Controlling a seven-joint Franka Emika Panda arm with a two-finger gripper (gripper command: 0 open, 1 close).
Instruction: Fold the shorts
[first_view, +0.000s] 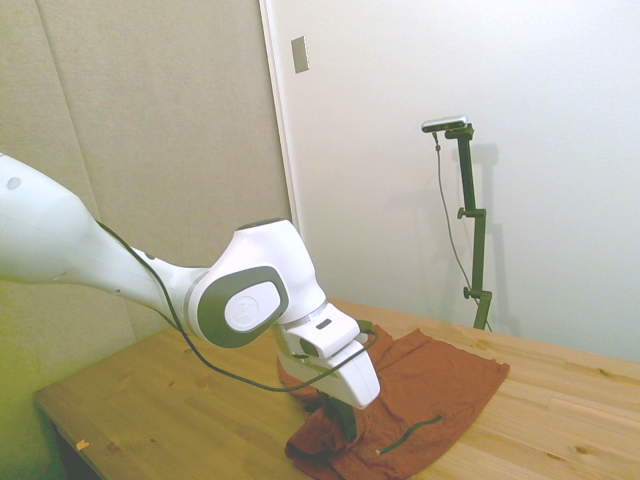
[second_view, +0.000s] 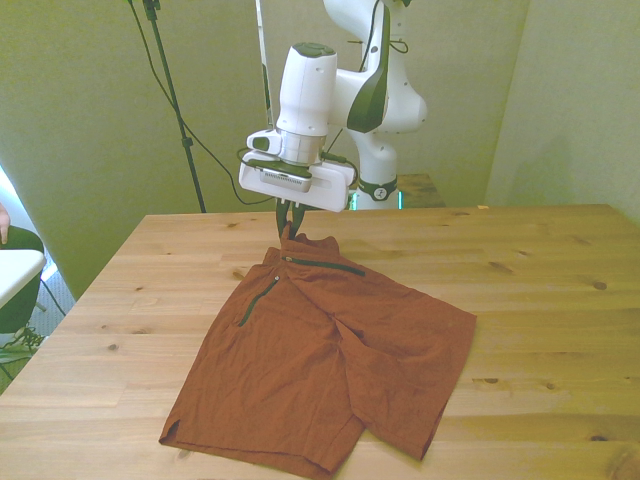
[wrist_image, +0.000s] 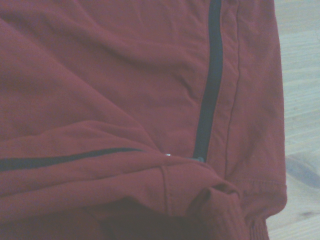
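Observation:
The rust-orange shorts (second_view: 330, 350) lie spread on the wooden table, legs toward the near edge. The waistband end is bunched at the far side, and two dark green zippers (second_view: 322, 264) show there. My gripper (second_view: 289, 226) stands over that far end, shut on a pinch of the waistband that peaks up slightly off the table. In the side view the gripper (first_view: 344, 425) reaches down into the bunched near end of the shorts (first_view: 440, 385). The wrist view is filled with the shorts (wrist_image: 125, 90) and a zipper (wrist_image: 212, 75), with folds gathered near the pinch.
Bare table (second_view: 540, 270) stretches to the front view's right of the shorts and behind them. A white object (second_view: 15, 268) sits off the table at the front view's left edge. In the side view, bare table (first_view: 150, 400) lies under the arm.

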